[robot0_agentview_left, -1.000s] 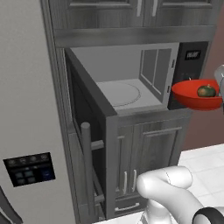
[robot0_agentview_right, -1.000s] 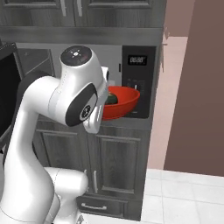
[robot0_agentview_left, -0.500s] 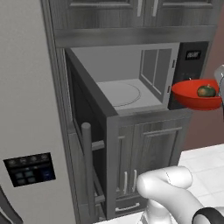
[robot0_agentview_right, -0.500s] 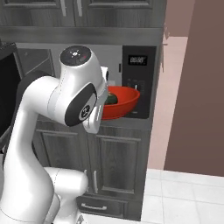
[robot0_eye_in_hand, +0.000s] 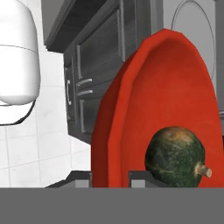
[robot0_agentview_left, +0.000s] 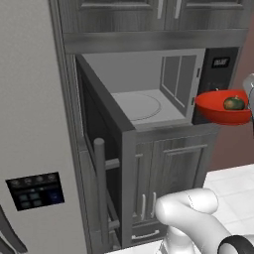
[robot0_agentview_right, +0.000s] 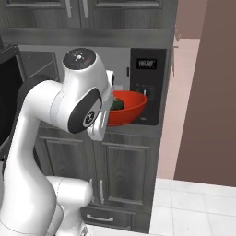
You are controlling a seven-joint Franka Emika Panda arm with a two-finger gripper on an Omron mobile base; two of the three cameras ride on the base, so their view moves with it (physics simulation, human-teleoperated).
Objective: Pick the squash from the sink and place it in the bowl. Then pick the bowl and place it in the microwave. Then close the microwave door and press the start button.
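Note:
The red bowl [robot0_agentview_left: 222,107] hangs in the air in front of the microwave's black control panel [robot0_agentview_left: 219,79], level with the cavity floor. The dark green squash [robot0_agentview_left: 234,103] lies inside it. In the hand view my gripper [robot0_eye_in_hand: 109,179] is shut on the bowl's [robot0_eye_in_hand: 166,100] near rim, one finger on each side of the wall, with the squash [robot0_eye_in_hand: 175,156] close by. The microwave [robot0_agentview_left: 149,99] stands open, showing its white interior. Its door [robot0_agentview_left: 101,163] is swung out to the left. From the right base, my arm covers part of the bowl [robot0_agentview_right: 131,108]. The sink is out of view.
A tall grey refrigerator [robot0_agentview_left: 30,124] stands left of the open door. Panelled cabinet doors [robot0_agentview_left: 168,168] sit under the microwave, and more are above it. A brown wall [robot0_agentview_right: 207,92] and a white tiled floor [robot0_agentview_right: 193,207] lie to the right.

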